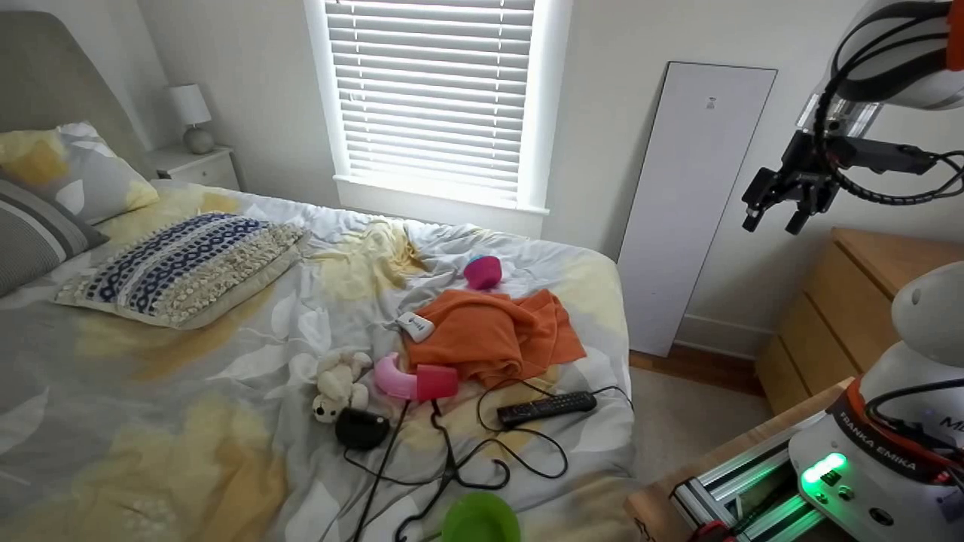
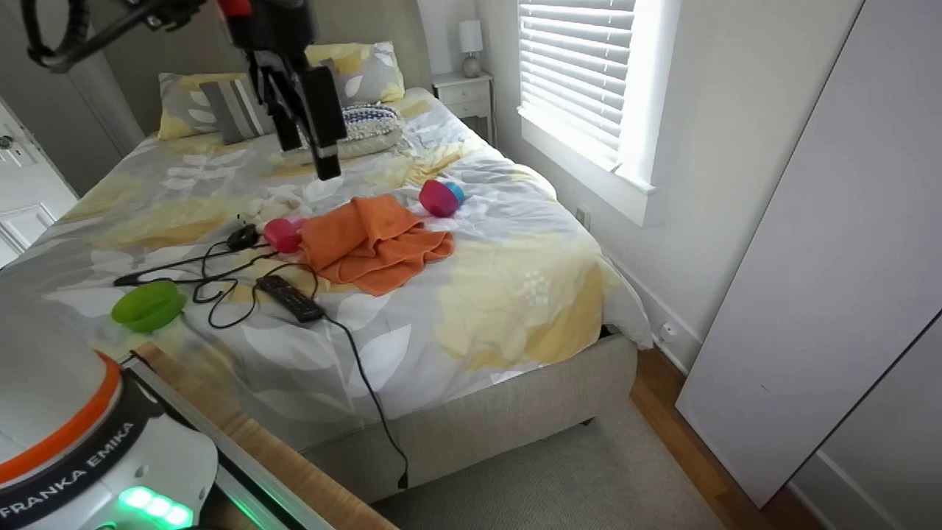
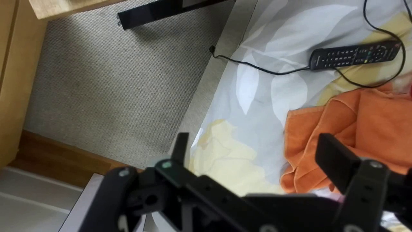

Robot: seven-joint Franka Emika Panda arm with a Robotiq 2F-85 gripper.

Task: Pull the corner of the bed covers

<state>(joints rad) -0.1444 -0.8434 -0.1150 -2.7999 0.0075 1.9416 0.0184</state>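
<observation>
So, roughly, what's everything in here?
Wrinkled floral bed covers: one, grey-white-yellow, on bed
Crumpled fabric cloth: one, orange, on covers
Slim remote, hooked hanger, rounded case: one each, black, on covers
Round bowl: one, green, on covers
Plush toy: one, cream, by case
Rounded pieces: at least two, mostly pink, by cloth
Patterned pillows: at least four, mixed, headboard end
Shaded lamp, slatted blind, tall panel: one each, whitish, by walls
Wooden drawer chest: one, tan, near wall
Jointed arm: one, white, at bed's foot
Two-fingered claw: one, black, midair
</observation>
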